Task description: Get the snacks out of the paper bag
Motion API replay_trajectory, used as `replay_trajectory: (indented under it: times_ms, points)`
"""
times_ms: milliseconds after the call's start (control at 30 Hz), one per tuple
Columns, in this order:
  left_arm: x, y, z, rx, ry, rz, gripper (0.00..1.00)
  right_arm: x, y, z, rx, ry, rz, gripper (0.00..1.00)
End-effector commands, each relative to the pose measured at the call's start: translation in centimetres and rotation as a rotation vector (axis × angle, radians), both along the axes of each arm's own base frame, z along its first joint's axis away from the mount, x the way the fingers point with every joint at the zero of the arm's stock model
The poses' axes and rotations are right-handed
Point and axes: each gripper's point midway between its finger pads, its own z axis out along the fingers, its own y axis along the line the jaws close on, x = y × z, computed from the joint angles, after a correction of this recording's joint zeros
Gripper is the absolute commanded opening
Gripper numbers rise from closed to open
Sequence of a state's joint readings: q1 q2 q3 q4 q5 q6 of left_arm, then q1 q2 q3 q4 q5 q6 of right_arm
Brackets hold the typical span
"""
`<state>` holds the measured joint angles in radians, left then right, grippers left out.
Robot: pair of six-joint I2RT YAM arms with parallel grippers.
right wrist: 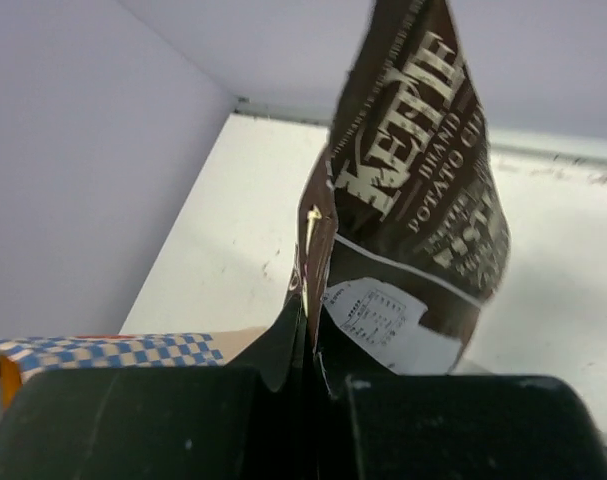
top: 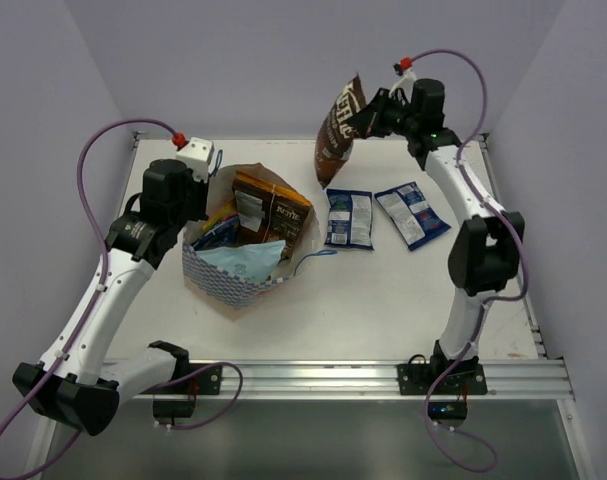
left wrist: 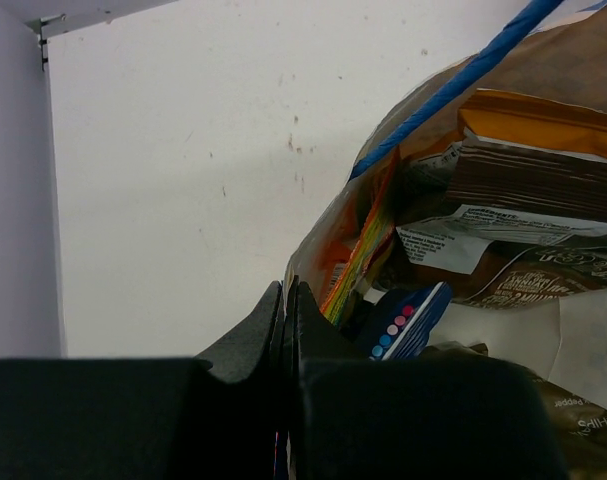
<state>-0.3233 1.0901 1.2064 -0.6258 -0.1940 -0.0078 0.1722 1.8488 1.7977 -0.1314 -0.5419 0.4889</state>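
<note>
The checkered paper bag (top: 228, 280) lies open on the table at left centre. My left gripper (top: 200, 192) is shut on its rim at the back left; the left wrist view shows the closed fingers (left wrist: 286, 292) at the bag's edge, below its blue cord handle (left wrist: 453, 88). Inside are brown chip bags (top: 273, 208) (left wrist: 528, 190), a small blue packet (left wrist: 408, 322) and an orange-edged packet (left wrist: 368, 240). My right gripper (top: 371, 115) (right wrist: 308, 305) is shut on a brown chip bag (top: 338, 130) (right wrist: 423, 200), held in the air above the table. Two blue packets (top: 349, 217) (top: 411, 214) lie on the table.
The table's back edge (top: 283, 140) runs behind the hanging chip bag. The purple walls close in on three sides. A corner of the paper bag shows in the right wrist view (right wrist: 113, 352). The blue cord handle (top: 313, 258) trails right of the bag.
</note>
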Motion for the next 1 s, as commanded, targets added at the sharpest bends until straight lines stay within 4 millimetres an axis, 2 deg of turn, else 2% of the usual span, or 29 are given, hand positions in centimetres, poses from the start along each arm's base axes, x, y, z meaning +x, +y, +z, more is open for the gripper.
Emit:
replay_trajectory:
  times_ms: [0,33,67,133,167,200,267,300,333,367,433,467,500,533,567,600,667,700,733,767,800,833,867,900,933,967]
  points:
    - [1.3,-1.0,5.4,-0.077,-0.174,-0.015,0.0,-0.2,3.3,6.0,0.142,-0.18,0.21,0.0]
    - [1.3,-1.0,5.4,-0.073,-0.174,-0.02,0.0,0.4,3.5,5.9,0.168,-0.183,0.227,0.0]
    - [1.3,-1.1,5.3,-0.072,-0.172,-0.027,0.0,1.7,3.8,4.3,0.178,-0.153,0.233,0.0]
    - [1.2,-1.3,5.0,-0.071,-0.168,-0.042,0.0,3.2,3.5,2.6,0.193,-0.111,0.223,0.0]
    - [1.2,-1.4,4.8,-0.072,-0.166,-0.048,0.0,4.5,3.1,0.0,0.195,-0.057,0.206,0.01]
    - [1.2,-1.6,4.8,-0.076,-0.166,-0.056,0.0,5.5,2.0,-1.3,0.197,-0.025,0.166,0.05]
    - [1.2,-1.6,4.8,-0.065,-0.169,-0.07,0.0,6.6,0.5,-4.5,0.184,0.063,0.116,0.2]
    - [1.1,-1.7,4.8,-0.055,-0.172,-0.081,0.0,7.4,-1.0,-6.4,0.156,0.086,0.077,0.36]
    - [1.1,-1.7,4.9,-0.055,-0.175,-0.083,0.0,7.9,-2.3,-8.1,0.132,0.142,0.017,0.47]
    - [1.1,-1.7,5.0,-0.055,-0.178,-0.085,0.0,8.0,-3.4,-9.0,0.109,0.172,-0.016,0.66]
    - [1.1,-1.8,5.2,-0.06,-0.181,-0.09,0.0,7.8,-6.2,-10.2,0.03,0.213,-0.096,0.8]
    - [1.0,-1.8,5.3,-0.06,-0.183,-0.09,0.0,8.1,-7.6,-10.3,-0.011,0.215,-0.158,0.91]
    - [1.0,-1.8,5.3,-0.061,-0.184,-0.09,0.0,7.8,-8.8,-9.2,-0.068,0.179,-0.191,0.94]
    - [1.0,-1.8,5.4,-0.061,-0.186,-0.09,0.0,7.3,-9.7,-9.3,-0.113,0.209,-0.23,0.97]
    - [0.9,-1.8,5.4,-0.062,-0.187,-0.09,0.0,7.3,-11.3,-9.1,-0.169,0.206,-0.312,0.99]
    - [0.9,-1.8,5.5,-0.064,-0.188,-0.091,0.0,7.0,-12.1,-8.6,-0.217,0.191,-0.339,0.99]
    - [0.8,-1.8,5.7,-0.068,-0.194,-0.092,0.0,5.5,-13.9,-6.4,-0.277,0.179,-0.426,0.99]
    - [0.8,-1.8,5.6,-0.066,-0.191,-0.092,0.0,4.9,-14.1,-5.5,-0.307,0.158,-0.436,0.99]
    - [0.8,-1.7,5.6,-0.064,-0.193,-0.09,0.0,3.2,-14.0,-3.6,-0.32,0.124,-0.44,0.99]
    - [0.8,-1.7,5.6,-0.064,-0.193,-0.091,0.0,2.3,-14.0,-2.6,-0.34,0.097,-0.446,0.99]
    - [0.7,-1.7,5.6,-0.065,-0.191,-0.091,0.0,1.2,-12.8,-1.6,-0.37,0.059,-0.42,0.99]
    - [0.7,-1.7,5.5,-0.063,-0.19,-0.091,0.0,-1.1,-12.0,0.2,-0.378,0.005,-0.391,0.99]
    - [0.6,-1.7,5.6,-0.064,-0.191,-0.093,0.0,-2.5,-10.5,1.0,-0.389,-0.034,-0.335,0.99]
    - [0.6,-1.7,5.5,-0.064,-0.188,-0.093,0.0,-4.3,-7.5,1.7,-0.416,-0.091,-0.239,0.99]
    - [0.6,-1.7,5.6,-0.062,-0.19,-0.093,0.0,-6.1,-5.8,1.2,-0.446,-0.101,-0.17,0.99]
    - [0.6,-1.7,5.5,-0.061,-0.189,-0.095,0.0,-8.5,-4.1,3.0,-0.457,-0.165,-0.109,0.99]
